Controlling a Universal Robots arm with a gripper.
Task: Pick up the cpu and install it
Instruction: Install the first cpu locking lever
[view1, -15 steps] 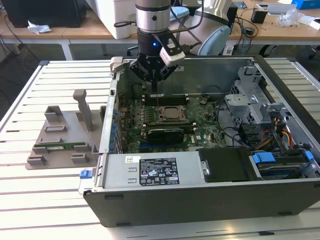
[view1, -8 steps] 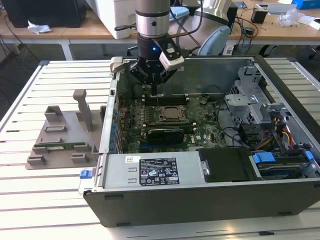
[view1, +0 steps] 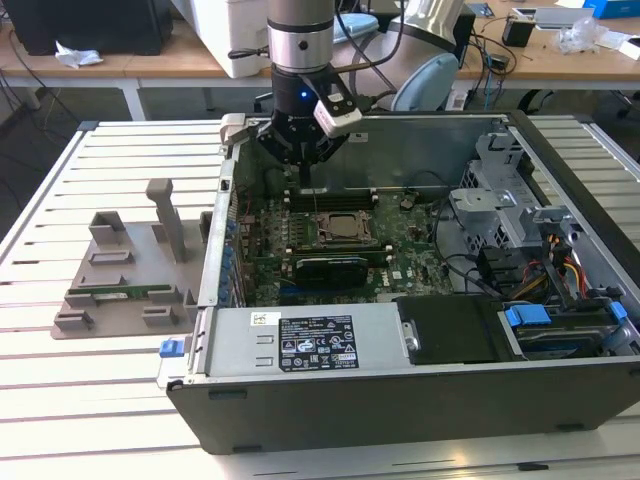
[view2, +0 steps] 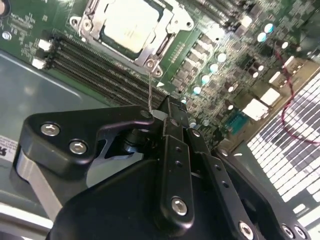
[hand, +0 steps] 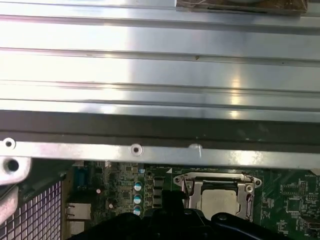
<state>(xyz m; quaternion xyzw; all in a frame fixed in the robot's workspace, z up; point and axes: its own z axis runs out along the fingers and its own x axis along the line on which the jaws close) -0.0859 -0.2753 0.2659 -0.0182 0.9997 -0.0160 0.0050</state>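
One Universal Robots arm reaches down from the upper middle of the exterior view into an open desktop computer case (view1: 400, 410) that lies on its side on a slatted white table (view1: 100, 400). Its single black gripper (view1: 303, 172) hangs just behind the processor socket on the green motherboard (view1: 410, 250).

The one cpu (view1: 345, 228) already sits flat in that socket, at the centre of the frame. In both wrist views its pale silver top (view2: 127, 25) (hand: 217, 202) shows inside the metal socket frame (view2: 167, 37).

In the second wrist view the gripper (view2: 159, 114) has its fingers drawn together. One thin socket lever (view2: 149, 90) rises from the socket's corner straight up to the tips, where it appears pinched between them. Four dark memory slots (view2: 75, 60) run beside the socket.

In the exterior view, one black expansion card (view1: 330, 268) stands just in front of the socket. One power supply (view1: 300, 345) with a label lies along the case's near wall.

At the left of the frame, outside the case, is one grey fixture tray (view1: 120, 250). It carries one green memory stick (view1: 110, 295).
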